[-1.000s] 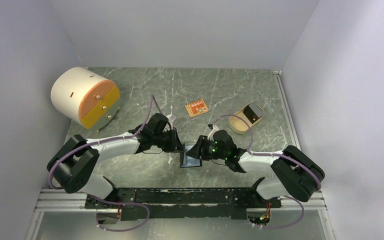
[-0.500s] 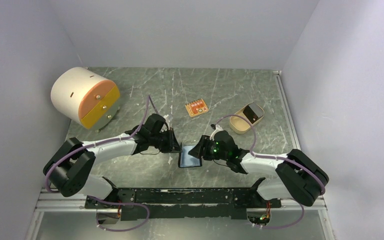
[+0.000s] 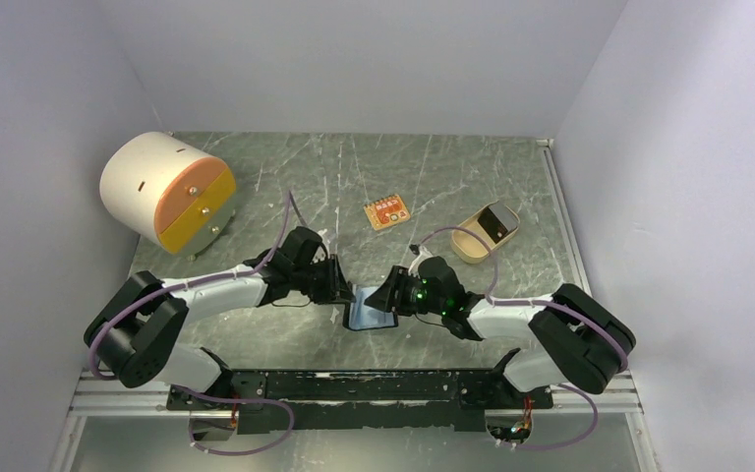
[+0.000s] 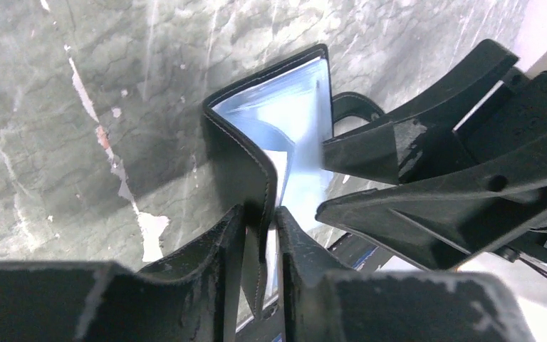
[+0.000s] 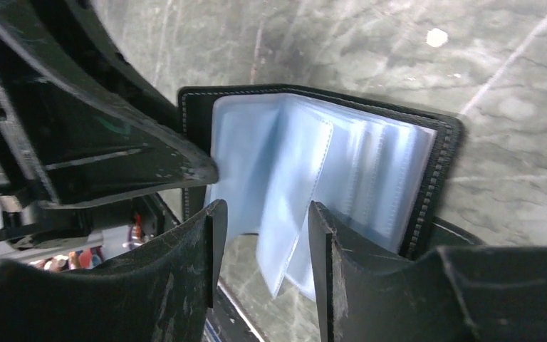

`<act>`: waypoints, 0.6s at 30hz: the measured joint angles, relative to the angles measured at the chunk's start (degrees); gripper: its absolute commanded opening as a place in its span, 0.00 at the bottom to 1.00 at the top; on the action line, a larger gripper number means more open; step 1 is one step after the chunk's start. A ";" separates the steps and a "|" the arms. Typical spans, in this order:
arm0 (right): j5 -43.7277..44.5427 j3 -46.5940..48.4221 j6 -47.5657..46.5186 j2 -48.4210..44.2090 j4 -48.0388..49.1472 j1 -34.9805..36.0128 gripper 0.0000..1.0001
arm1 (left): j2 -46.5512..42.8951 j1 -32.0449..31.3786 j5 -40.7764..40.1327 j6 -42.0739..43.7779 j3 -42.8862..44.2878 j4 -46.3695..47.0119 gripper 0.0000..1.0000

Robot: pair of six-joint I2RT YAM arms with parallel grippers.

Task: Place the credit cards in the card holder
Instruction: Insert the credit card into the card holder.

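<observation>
The card holder (image 3: 371,311), a black folding wallet with bluish clear sleeves, is held open between both grippers near the table's front middle. My left gripper (image 3: 346,291) is slightly open around its black cover; in the left wrist view the cover (image 4: 236,153) runs down between the jaws of the left gripper (image 4: 260,228). My right gripper (image 3: 389,295) is open. In the right wrist view a loose sleeve (image 5: 292,178) hangs between the jaws of the right gripper (image 5: 262,217), unpinched. A dark grey credit card (image 3: 496,221) lies in a tan tray at the right.
The tan oval tray (image 3: 468,246) stands at the right. A small orange spiral notepad lies at the centre back. A white cylinder with an orange and yellow face (image 3: 165,192) stands at the back left. Grey walls close in three sides.
The left gripper and the wallet's left edge have shifted a little to the left. The wallet now lies flatter and more open between the grippers.
</observation>
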 measured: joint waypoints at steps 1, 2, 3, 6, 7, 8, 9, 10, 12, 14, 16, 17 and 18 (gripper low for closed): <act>-0.31 0.00 0.35 0.15 0.72 0.02 0.50 | -0.04 0.24 0.04 -0.09 -0.26 -0.02 0.32; -0.59 0.00 0.59 0.24 1.40 0.07 0.50 | -0.11 0.39 0.13 -0.13 -0.46 -0.09 0.34; -0.92 0.00 0.83 0.33 2.25 0.07 0.49 | -0.22 0.61 0.24 -0.20 -0.76 -0.09 0.34; -1.84 -0.02 1.70 0.46 4.76 0.13 0.49 | -0.74 1.25 0.66 -0.37 -1.51 -0.04 0.36; -2.25 -0.04 1.92 0.55 5.75 0.17 0.49 | -0.96 1.49 0.94 -0.48 -1.75 0.04 0.37; -2.69 -0.07 2.14 0.74 6.84 0.22 0.49 | -1.18 1.73 1.42 -0.66 -2.05 0.31 0.38; -3.17 -0.07 2.27 1.09 8.02 0.28 0.48 | -1.31 1.95 1.84 -0.79 -2.32 0.59 0.39; -3.69 -0.07 2.36 1.55 9.11 0.33 0.48 | -1.44 2.23 2.43 -1.01 -2.64 1.05 0.39; -4.81 -0.07 2.51 3.02 11.32 0.55 0.43 | -1.86 3.15 4.07 -1.62 -3.91 2.69 0.41; -5.70 -0.09 2.86 4.50 13.29 0.90 0.40 | -2.32 4.13 5.64 -2.36 -5.35 4.63 0.43; -6.58 -0.39 3.21 5.53 15.50 1.09 0.35 | -2.82 4.98 7.30 -3.32 -6.80 6.78 0.43; -6.99 -0.63 3.32 6.05 16.76 1.14 0.33 | -3.02 5.29 8.02 -3.65 -7.34 7.67 0.44; -7.48 -0.83 3.39 6.58 17.86 1.16 0.32 | -3.10 5.46 8.55 -4.02 -7.63 8.41 0.44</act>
